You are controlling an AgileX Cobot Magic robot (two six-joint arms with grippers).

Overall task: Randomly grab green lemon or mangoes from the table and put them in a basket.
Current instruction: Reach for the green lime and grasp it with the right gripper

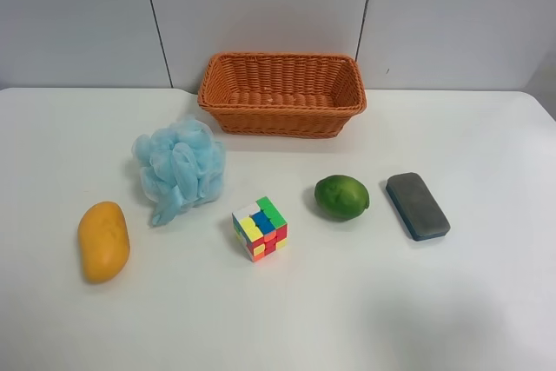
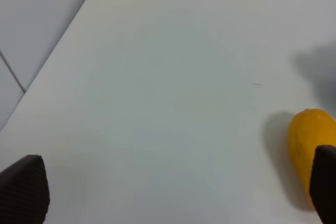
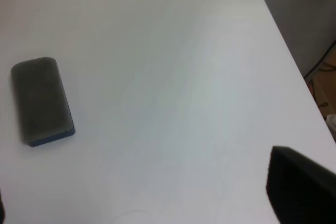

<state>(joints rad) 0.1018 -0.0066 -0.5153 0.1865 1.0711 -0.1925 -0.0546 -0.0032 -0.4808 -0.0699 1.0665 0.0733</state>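
The green lemon point(image 1: 341, 196) lies on the white table point(image 1: 391, 301), right of centre. The orange-yellow mango point(image 1: 103, 241) lies at the left; it also shows in the left wrist view point(image 2: 307, 150), beside one finger. The wicker basket point(image 1: 278, 119) stands at the back centre with nothing in it. Neither arm shows in the exterior high view. My left gripper point(image 2: 173, 192) is open and holds nothing, its fingertips point(image 2: 23, 187) wide apart above bare table. My right gripper point(image 3: 152, 203) is open and holds nothing, with one finger point(image 3: 299, 187) showing.
A fluffy light-blue bath sponge point(image 1: 179, 167) sits in front of the basket's left end. A multicoloured puzzle cube point(image 1: 260, 228) is at centre. A dark grey block point(image 1: 418, 205) lies right of the lemon and shows in the right wrist view point(image 3: 41, 100). The table's edge runs along there.
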